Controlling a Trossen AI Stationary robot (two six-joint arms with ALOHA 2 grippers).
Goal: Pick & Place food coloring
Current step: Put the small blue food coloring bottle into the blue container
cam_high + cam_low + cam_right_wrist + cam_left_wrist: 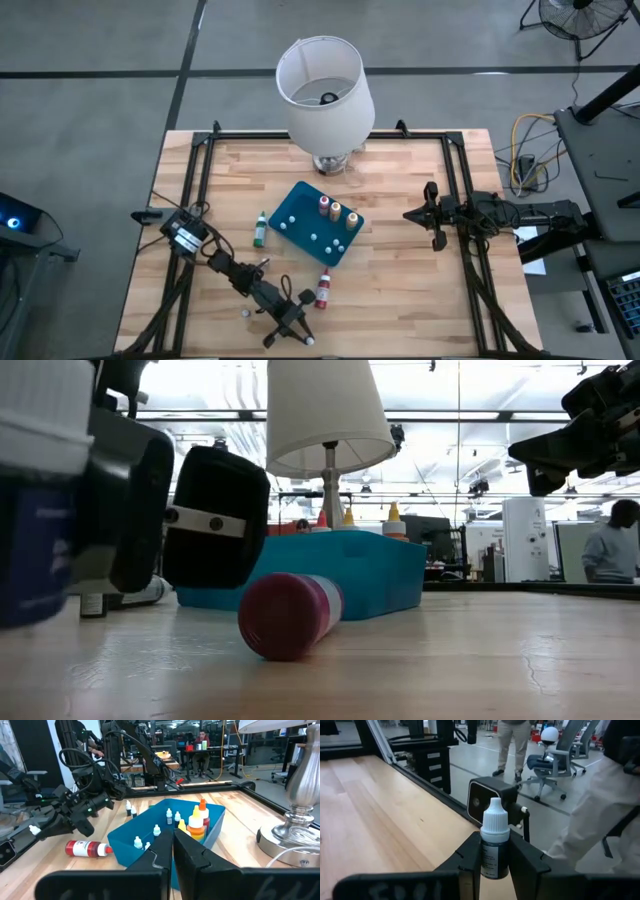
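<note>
Dark-bodied with a white cap, a small bottle (494,842) sits clamped in the left pincer (495,865) near the desk's (420,290) front edge. 1 red bottle (323,290) lies just beside it; the blue tray (292,215) is farther in. The right pincer (432,212) waits clenched, empty. A loose grip could let the bottle tip out.

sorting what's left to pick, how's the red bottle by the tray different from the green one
The red bottle lies on its side at the tray's near corner; the green bottle lies off the tray's left edge. The red one looks fatter with a pale label band, the green one slimmer. Both rest on the table, outside the tray.
</note>
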